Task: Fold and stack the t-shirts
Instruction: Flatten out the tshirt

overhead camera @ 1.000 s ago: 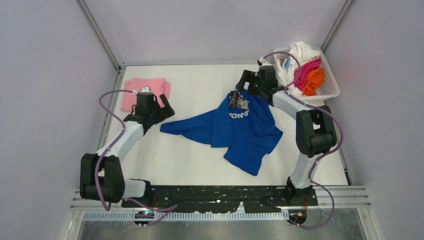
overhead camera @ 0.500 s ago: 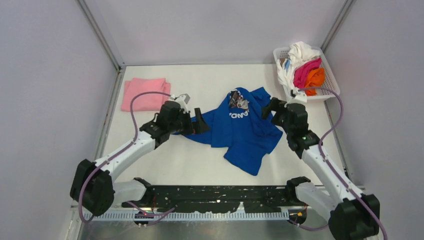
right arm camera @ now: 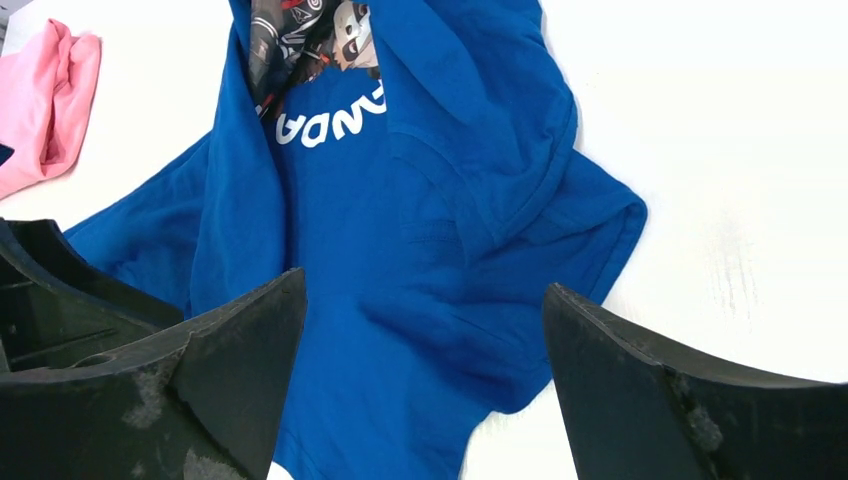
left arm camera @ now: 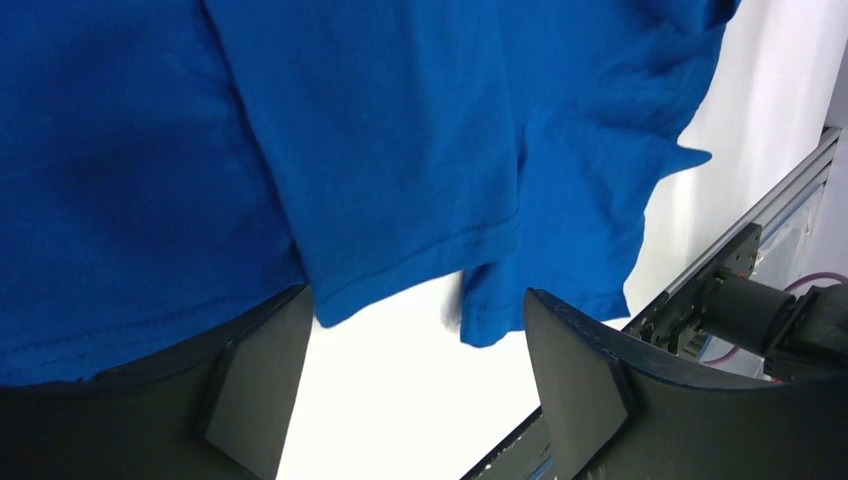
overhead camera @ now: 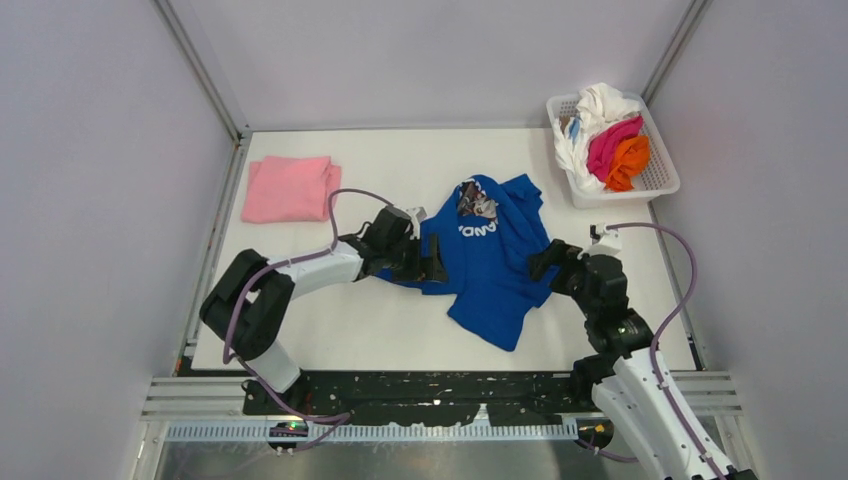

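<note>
A royal blue t-shirt [overhead camera: 490, 265] with white lettering and a dark face print lies crumpled mid-table. It also fills the left wrist view [left arm camera: 380, 150] and the right wrist view [right arm camera: 400, 230]. My left gripper [overhead camera: 428, 258] is open and sits over the shirt's left edge, near a sleeve hem. My right gripper [overhead camera: 548, 262] is open just off the shirt's right edge and holds nothing. A folded light pink t-shirt [overhead camera: 288, 187] lies at the far left and also shows in the right wrist view [right arm camera: 40, 100].
A white mesh basket [overhead camera: 660, 178] stands at the far right corner, holding white [overhead camera: 600, 105], magenta [overhead camera: 612, 140] and orange [overhead camera: 630, 160] tees. Metal rails run along the table's near edge [overhead camera: 450, 395]. Grey walls enclose three sides.
My left gripper moved from beside the pink shirt rightward onto the blue shirt's left side. My right gripper swung from near the basket down to the shirt's right edge. The left sleeve is now partly hidden under my left arm.
</note>
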`<state>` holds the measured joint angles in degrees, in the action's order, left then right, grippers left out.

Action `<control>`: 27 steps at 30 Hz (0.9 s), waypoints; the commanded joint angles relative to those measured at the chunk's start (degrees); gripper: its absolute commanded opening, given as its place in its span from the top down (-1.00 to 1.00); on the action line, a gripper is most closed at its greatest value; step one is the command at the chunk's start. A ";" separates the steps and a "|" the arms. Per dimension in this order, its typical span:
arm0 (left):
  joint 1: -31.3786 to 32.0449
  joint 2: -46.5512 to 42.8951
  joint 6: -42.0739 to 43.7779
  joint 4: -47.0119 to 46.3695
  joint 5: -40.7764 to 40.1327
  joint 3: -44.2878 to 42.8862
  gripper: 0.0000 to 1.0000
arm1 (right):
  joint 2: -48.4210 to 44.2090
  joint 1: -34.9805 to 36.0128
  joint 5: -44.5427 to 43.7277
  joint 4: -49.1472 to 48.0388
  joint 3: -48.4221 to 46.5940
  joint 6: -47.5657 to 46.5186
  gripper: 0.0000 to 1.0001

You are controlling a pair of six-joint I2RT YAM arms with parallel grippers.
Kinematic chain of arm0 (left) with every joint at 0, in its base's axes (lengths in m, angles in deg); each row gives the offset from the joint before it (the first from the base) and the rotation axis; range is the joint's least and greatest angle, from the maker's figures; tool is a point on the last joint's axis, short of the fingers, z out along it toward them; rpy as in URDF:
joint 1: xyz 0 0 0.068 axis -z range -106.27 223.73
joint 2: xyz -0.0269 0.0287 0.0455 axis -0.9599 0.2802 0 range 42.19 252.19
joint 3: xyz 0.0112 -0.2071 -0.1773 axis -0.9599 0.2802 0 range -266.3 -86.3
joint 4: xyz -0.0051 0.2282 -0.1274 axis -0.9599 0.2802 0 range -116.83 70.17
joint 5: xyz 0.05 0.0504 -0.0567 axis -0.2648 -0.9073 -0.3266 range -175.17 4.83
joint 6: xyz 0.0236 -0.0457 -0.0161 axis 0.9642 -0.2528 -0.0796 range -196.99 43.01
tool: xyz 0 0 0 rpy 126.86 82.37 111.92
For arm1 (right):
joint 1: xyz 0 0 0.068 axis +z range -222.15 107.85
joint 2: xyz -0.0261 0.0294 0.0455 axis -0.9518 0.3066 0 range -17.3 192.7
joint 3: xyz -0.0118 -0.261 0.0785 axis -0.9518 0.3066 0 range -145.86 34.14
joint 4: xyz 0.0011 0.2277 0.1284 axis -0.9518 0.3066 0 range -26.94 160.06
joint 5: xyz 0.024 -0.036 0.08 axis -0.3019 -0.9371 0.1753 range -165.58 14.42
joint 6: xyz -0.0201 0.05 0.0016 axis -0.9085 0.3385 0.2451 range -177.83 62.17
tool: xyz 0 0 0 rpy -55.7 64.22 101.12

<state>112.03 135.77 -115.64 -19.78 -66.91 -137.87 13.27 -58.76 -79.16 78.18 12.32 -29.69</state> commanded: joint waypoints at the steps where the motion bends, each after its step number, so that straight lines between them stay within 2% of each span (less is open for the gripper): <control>1: 0.62 1.25 -0.37 -3.85 1.47 -2.96 -0.56 | -0.78 -0.15 -1.26 0.89 0.42 -0.84 -0.91; 9: 1.39 6.66 -0.67 -1.99 0.56 -6.92 -0.44 | 1.03 -0.06 -1.25 0.82 0.29 -1.25 -0.91; 14: 1.51 6.53 0.73 1.67 -1.61 -9.09 -0.41 | 1.17 -0.15 -1.59 0.42 0.71 -1.25 -0.91; 19: 1.53 2.38 3.68 5.92 -10.44 -9.67 -0.42 | 1.30 -0.18 -1.54 0.33 0.73 -1.23 -0.91; 22: 1.56 3.29 5.57 9.15 -15.10 -12.13 -0.43 | 1.32 -0.10 -1.45 0.08 0.71 -1.17 -0.91; 27: 1.53 7.93 6.73 11.72 -13.20 -17.17 -0.39 | 1.66 -0.04 -1.78 0.00 0.81 -1.20 -0.91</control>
<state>113.37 141.60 -111.27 -10.44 -78.71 -150.20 14.60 -58.76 -79.62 79.88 13.10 -30.49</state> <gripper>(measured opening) 0.708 0.955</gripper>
